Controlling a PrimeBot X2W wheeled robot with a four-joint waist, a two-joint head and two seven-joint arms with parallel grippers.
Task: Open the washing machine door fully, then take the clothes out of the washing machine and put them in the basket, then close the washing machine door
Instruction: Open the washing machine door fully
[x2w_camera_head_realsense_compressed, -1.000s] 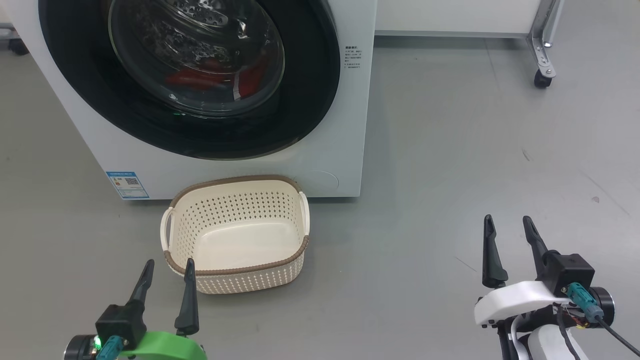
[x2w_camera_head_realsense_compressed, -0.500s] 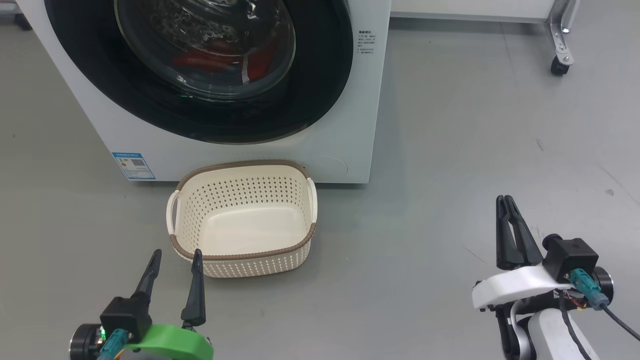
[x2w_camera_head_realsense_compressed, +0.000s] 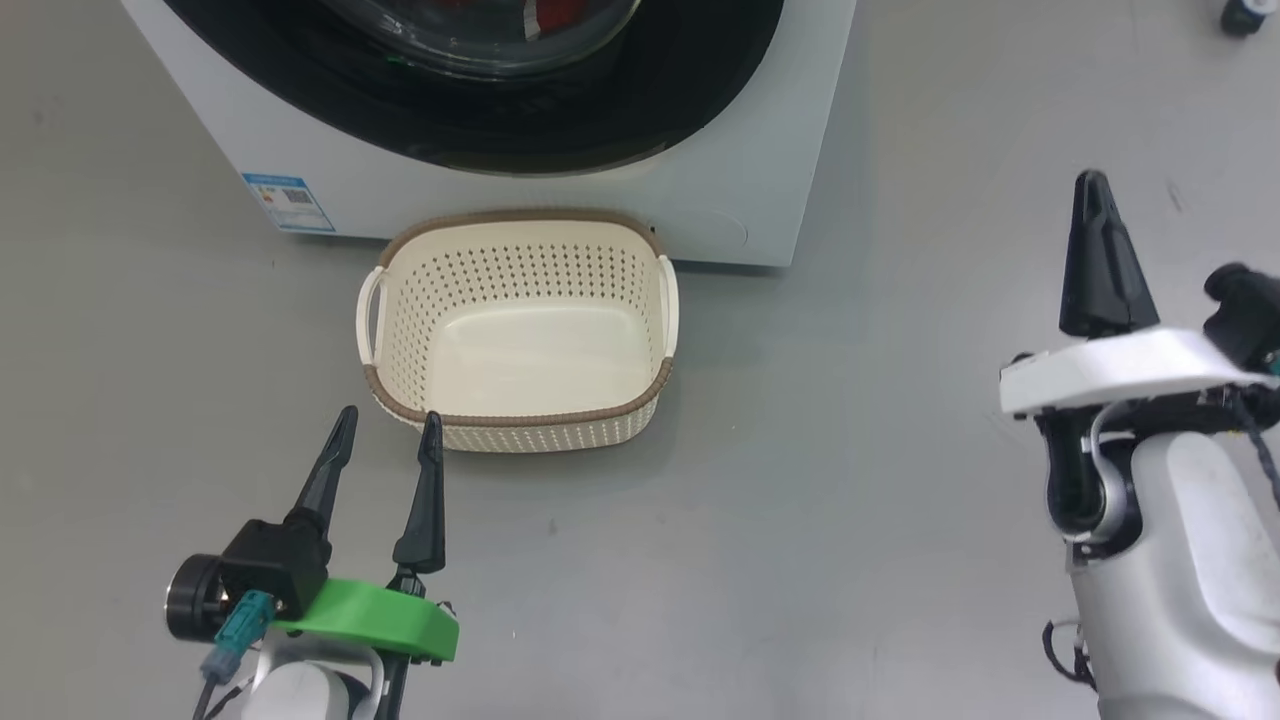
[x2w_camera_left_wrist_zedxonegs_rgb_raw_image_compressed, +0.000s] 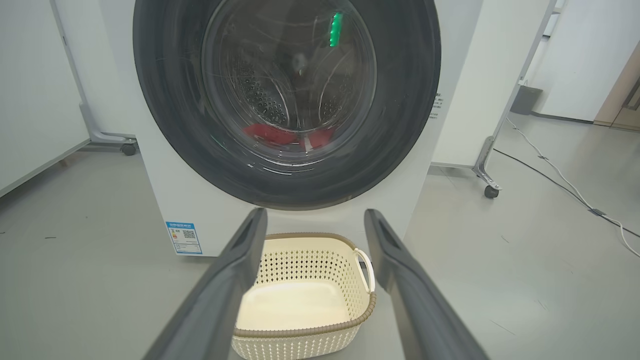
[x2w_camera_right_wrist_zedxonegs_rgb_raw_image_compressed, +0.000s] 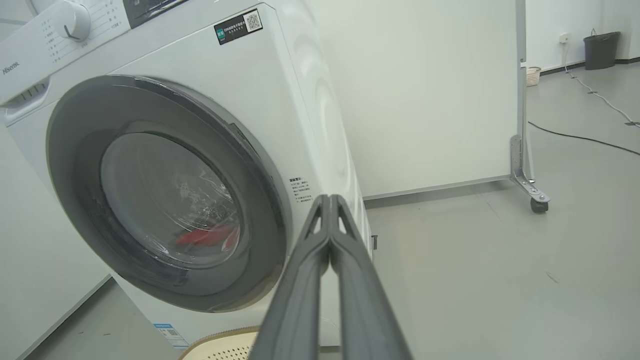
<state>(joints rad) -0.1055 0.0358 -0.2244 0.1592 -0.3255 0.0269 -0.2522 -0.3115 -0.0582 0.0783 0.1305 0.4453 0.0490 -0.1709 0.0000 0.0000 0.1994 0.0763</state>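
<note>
The white washing machine stands ahead with its round black-rimmed door closed flat against the front. Through the glass I see the red clothes low in the drum. The cream basket sits empty on the floor just in front of the machine. My left gripper is open, its tips near the basket's front rim with nothing between them. My right gripper is shut on nothing, raised to the right of the machine, its tips pointing toward the door's right edge.
Grey floor spreads to the right of the basket. A white partition on castor feet stands behind the machine on the right, with a cable running across the floor beyond it.
The right gripper has gone from open to shut and risen up and forward. The head camera has tilted down, so the machine and basket sit higher in the picture.
</note>
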